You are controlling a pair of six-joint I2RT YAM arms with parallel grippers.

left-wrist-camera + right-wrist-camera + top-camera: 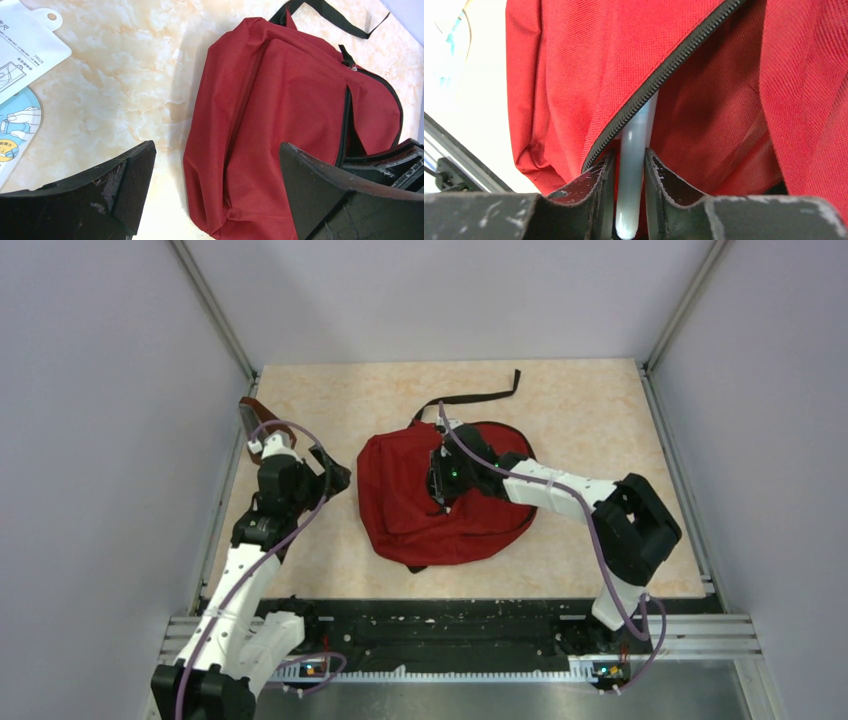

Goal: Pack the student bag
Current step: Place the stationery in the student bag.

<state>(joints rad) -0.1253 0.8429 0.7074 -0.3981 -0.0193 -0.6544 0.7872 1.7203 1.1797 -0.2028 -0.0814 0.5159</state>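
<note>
Top view: the student bag [420, 510] lies mid-table. The right gripper [437, 475] is at its open top, and the left gripper [335, 478] is on its left.
Left wrist view: fingers spread wide, holding nothing.
Right wrist view: a pale stick [634, 165] is partly inside the bag. The fingers sit close on both sides of it, but I cannot tell if they pinch it.
Left to do: likely zipping the bag shut.

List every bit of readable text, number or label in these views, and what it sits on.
"79529": tiny print on the white package card, left wrist view; a best reading.
"尺": larger print at the card's cut-off top-left edge.
Other small lines on the card, and the orange label on its blue part: too blurred to read.
Red bag and pale strip at its zip: no text visible.
</note>
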